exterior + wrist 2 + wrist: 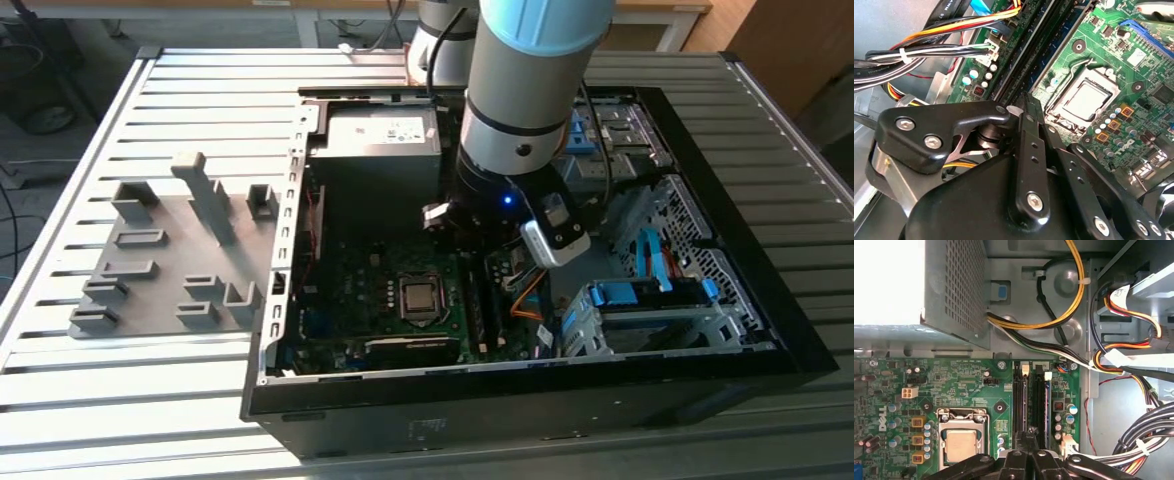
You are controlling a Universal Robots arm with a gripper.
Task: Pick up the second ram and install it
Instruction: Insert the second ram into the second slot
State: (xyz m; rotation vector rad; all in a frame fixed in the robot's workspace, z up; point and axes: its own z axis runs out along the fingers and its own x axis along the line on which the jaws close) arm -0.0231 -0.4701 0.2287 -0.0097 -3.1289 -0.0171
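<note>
My gripper [475,245] hangs inside the open computer case [747,300], low over the memory slots [486,308] beside the processor socket [419,297]. In both wrist views its black fingers [1028,145] stand pressed together, and the gripper's tip [1026,442] sits right above two long parallel slots [1030,400]. Thin dark sticks seem to stand edge-on in these slots. I take the one under the fingertips [1026,102] for the second ram [1039,402], but its face is hidden. Nothing shows between the fingers.
The grey slotted holder [174,250] lies on the slatted table at the exterior view's left, with no stick in it. Bundled cables [939,52] run close beside the slots. The power supply [380,140] and the drive cage [647,315] flank the gripper.
</note>
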